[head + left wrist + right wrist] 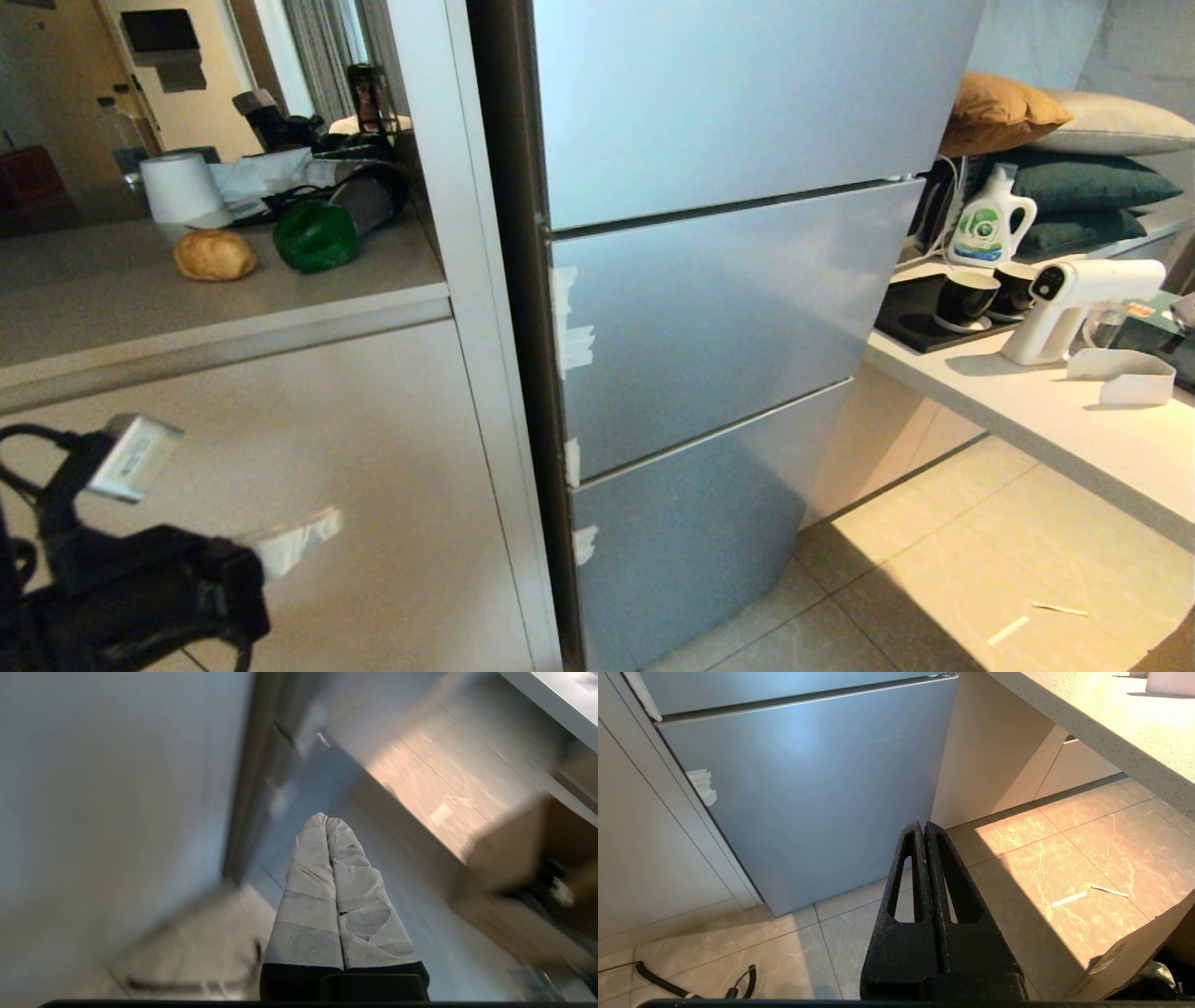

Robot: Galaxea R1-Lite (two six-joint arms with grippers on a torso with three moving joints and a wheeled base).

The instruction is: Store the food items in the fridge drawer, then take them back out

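Note:
A golden-brown roundish lump (215, 254) and a glossy green bell pepper (316, 236) lie side by side on the grey counter left of the fridge. The fridge drawer (709, 317), the middle silver-blue front with white tape scraps on its left edge, is closed. My left gripper (327, 525) is low at the left, in front of the cabinet below the counter; its tape-wrapped fingers (308, 868) are pressed together, shut and empty. My right gripper (923, 826) is held well above the floor before the lowest fridge front (808, 793), shut and empty.
On the left counter stand a white paper roll (180, 187), a dark appliance and cables. The right counter (1046, 411) carries a white spray gun (1074, 303), black cups and a detergent bottle. A cardboard box (1143, 956) and a coiled cable (691, 984) lie on the floor.

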